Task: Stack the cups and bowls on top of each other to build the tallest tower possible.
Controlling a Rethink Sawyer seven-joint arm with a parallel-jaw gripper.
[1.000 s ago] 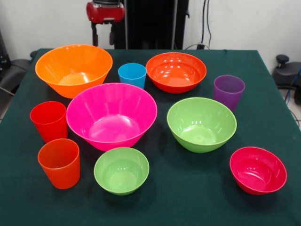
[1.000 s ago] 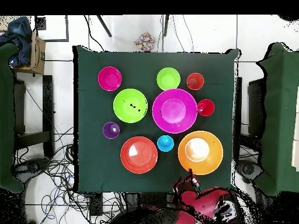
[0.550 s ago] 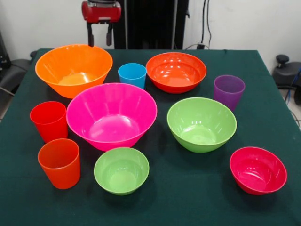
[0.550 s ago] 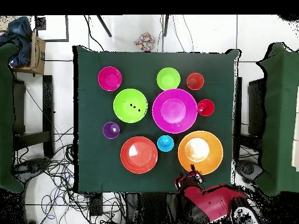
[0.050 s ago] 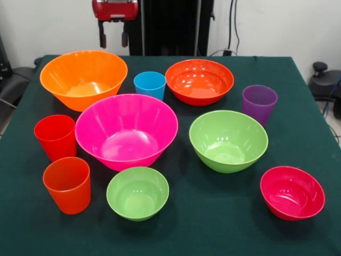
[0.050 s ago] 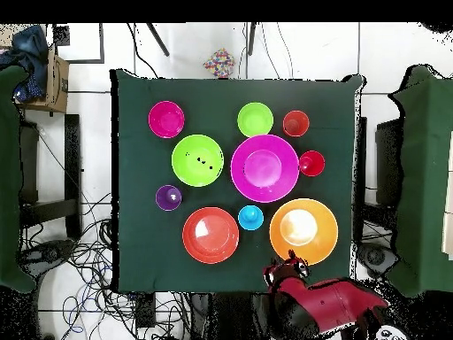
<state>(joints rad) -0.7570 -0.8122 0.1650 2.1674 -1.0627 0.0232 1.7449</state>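
Observation:
No tower is in view: every piece stands alone on the green cloth. The large orange bowl is back left, with the blue cup and the shallow red-orange bowl beside it. The large pink bowl fills the middle, next to the medium green bowl and the purple cup. The red cup, orange cup, small green bowl and crimson bowl are nearer. My gripper hangs open and empty behind the orange bowl.
The table is covered in dark green cloth. Green-draped furniture flanks it on both sides. Cables lie on the floor, and a cardboard box sits at one corner.
In the front view my gripper has drifted a little left and upward. In the overhead view the arm has swung out sideways. The cups and bowls have not moved.

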